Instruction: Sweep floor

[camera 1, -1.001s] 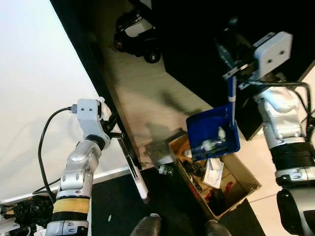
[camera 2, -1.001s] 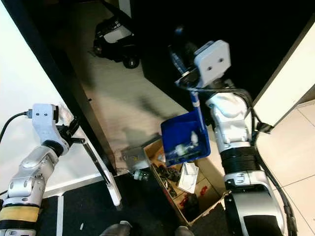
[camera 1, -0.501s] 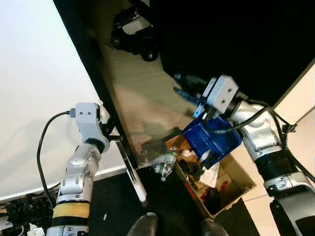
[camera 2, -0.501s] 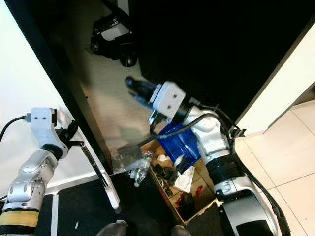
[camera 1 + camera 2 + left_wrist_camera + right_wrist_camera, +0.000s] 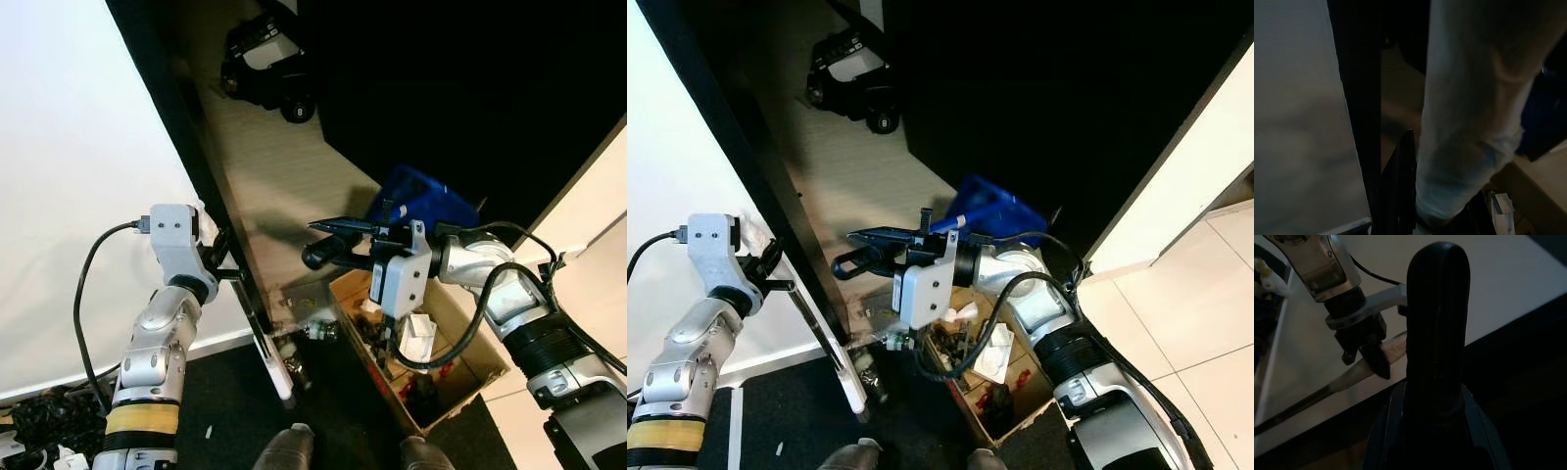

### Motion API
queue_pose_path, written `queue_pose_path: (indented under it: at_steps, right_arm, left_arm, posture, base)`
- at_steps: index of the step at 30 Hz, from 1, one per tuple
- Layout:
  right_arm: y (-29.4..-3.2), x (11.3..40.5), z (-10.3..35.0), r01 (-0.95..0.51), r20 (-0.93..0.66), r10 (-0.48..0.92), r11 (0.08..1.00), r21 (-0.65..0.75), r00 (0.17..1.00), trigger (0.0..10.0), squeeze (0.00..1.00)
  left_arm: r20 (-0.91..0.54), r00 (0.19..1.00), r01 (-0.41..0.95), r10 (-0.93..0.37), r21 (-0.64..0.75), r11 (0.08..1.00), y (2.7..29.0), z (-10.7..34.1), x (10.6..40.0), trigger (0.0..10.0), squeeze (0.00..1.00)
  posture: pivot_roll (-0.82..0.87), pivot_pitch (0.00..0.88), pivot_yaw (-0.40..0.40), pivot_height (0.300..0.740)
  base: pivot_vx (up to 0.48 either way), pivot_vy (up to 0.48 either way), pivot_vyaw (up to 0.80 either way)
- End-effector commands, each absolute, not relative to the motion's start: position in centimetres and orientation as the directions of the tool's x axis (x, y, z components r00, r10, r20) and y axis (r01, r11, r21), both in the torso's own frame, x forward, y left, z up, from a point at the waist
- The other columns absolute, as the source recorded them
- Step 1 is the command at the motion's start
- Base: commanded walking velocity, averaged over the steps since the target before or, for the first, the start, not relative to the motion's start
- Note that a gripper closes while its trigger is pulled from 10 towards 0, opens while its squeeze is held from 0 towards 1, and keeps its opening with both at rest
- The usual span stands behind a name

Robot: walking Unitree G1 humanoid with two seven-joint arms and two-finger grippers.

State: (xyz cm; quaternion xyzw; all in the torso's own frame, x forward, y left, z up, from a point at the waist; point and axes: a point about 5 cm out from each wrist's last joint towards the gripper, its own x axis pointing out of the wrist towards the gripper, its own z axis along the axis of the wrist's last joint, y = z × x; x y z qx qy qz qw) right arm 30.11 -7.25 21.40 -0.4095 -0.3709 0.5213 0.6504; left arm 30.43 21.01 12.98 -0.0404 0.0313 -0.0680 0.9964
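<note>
The right gripper (image 5: 857, 262) pinches the dustpan handle, the blue dustpan (image 5: 994, 211) behind the gripper. The left gripper (image 5: 223, 266) clamps the broom handle (image 5: 265, 338). Litter (image 5: 315, 331) lies on the floor beside the box, so tipping off-centre risks further spills.

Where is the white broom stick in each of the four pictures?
Left eye view: the white broom stick, low, left of centre.
Right eye view: lower left.
Left wrist view: large pale blur, centre-right.
Right wrist view: pale slanting bar, left half.
Shared landmark: the left gripper clamped on it.
</note>
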Motion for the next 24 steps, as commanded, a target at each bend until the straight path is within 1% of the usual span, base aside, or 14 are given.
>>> queue_pose_path:
  at_steps: [1,3,5,6,7,8,9,12,14,15,17,19,21,24]
  right_arm:
    - [-7.0,29.6,22.5,-0.301,0.068,0.988,0.108,-0.948,0.14,10.0,0.0]
    - [-7.0,29.6,22.5,-0.301,0.068,0.988,0.108,-0.948,0.14,10.0,0.0]
    - [-7.4,30.1,23.6,-0.35,0.162,0.969,0.219,-0.911,0.185,10.0,0.0]
    - [-7.4,30.1,23.6,-0.35,0.162,0.969,0.219,-0.911,0.185,10.0,0.0]
    - [-7.6,30.4,24.1,-0.366,0.202,0.957,0.268,-0.891,0.209,10.0,0.0]
    - [-8.5,31.3,25.7,-0.375,0.309,0.906,0.404,-0.834,0.288,10.0,0.0]
    - [-8.5,31.3,25.7,-0.375,0.309,0.906,0.404,-0.834,0.288,10.0,0.0]
    - [-9.8,32.2,27.5,-0.36,0.423,0.828,0.546,-0.756,0.367,10.0,0.0]
    - [-11.1,32.6,29.0,-0.338,0.532,0.729,0.677,-0.654,0.432,10.0,0.0]
    - [-11.5,32.7,29.5,-0.328,0.563,0.695,0.713,-0.62,0.448,10.0,0.0]
    - [-12.3,32.8,30.2,-0.308,0.616,0.629,0.774,-0.553,0.474,10.0,0.0]
    - [-12.8,32.8,30.7,-0.293,0.646,0.585,0.809,-0.51,0.491,10.0,0.0]
    - [-14.0,32.7,31.4,-0.261,0.699,0.488,0.872,-0.414,0.522,10.0,0.0]
    - [-16.3,32.2,32.6,-0.198,0.768,0.272,0.961,-0.192,0.58,10.0,0.0]
  left_arm:
    - [-0.02,0.99,0.138,-0.14,-0.089,0.986,20.7,13.4,30.2,10.0,0.0]
    - [-0.02,0.99,0.138,-0.14,-0.089,0.986,20.7,13.4,30.2,10.0,0.0]
    - [-0.022,0.989,0.143,-0.145,-0.086,0.986,20.6,13.4,30.2,10.0,0.0]
    - [-0.022,0.989,0.143,-0.145,-0.086,0.986,20.6,13.4,30.2,10.0,0.0]
    - [-0.022,0.989,0.144,-0.146,-0.085,0.986,20.6,13.3,30.2,10.0,0.0]
    - [-0.026,0.989,0.145,-0.148,-0.083,0.986,20.5,13.2,30.1,10.0,0.0]
    - [-0.026,0.989,0.145,-0.148,-0.083,0.986,20.5,13.2,30.1,10.0,0.0]
    - [-0.03,0.988,0.147,-0.15,-0.081,0.986,20.5,13.1,29.9,10.0,0.0]
    - [-0.033,0.988,0.149,-0.152,-0.079,0.986,20.5,13.1,29.8,10.0,0.0]
    - [-0.034,0.988,0.149,-0.152,-0.079,0.986,20.5,13.1,29.8,10.0,0.0]
    - [-0.037,0.988,0.149,-0.152,-0.075,0.986,20.6,13.1,29.8,10.0,0.0]
    - [-0.04,0.987,0.152,-0.155,-0.071,0.986,20.6,13.0,29.8,10.0,0.0]
    - [-0.047,0.986,0.159,-0.162,-0.065,0.985,20.6,12.9,29.7,10.0,0.0]
    - [-0.068,0.98,0.183,-0.188,-0.077,0.98,20.5,12.6,29.3,10.0,0.0]
  posture:
    - [0.11,0.12,-0.005,0.74]
    - [0.11,0.12,-0.005,0.74]
    - [0.11,0.121,-0.007,0.74]
    - [0.11,0.121,-0.007,0.74]
    - [0.11,0.121,-0.006,0.74]
    - [0.11,0.127,-0.004,0.74]
    - [0.11,0.127,-0.004,0.74]
    - [0.11,0.13,-0.001,0.74]
    - [0.11,0.131,0.001,0.74]
    - [0.12,0.131,0.001,0.74]
    - [0.12,0.133,0.005,0.74]
    - [0.12,0.134,0.008,0.74]
    - [0.12,0.136,0.012,0.74]
    - [0.12,0.141,0.022,0.74]
  base:
    - [0.0,0.0,0.0]
    - [0.0,0.0,0.0]
    - [0.0,0.0,0.0]
    - [0.0,0.0,0.0]
    - [0.0,0.0,0.0]
    - [0.0,0.0,0.0]
    - [0.0,0.0,0.0]
    - [0.0,0.0,0.0]
    - [0.0,0.0,0.0]
    - [0.0,0.0,0.0]
    - [0.0,0.0,0.0]
    - [0.0,0.0,0.0]
    - [0.0,0.0,0.0]
    - [0.0,0.0,0.0]
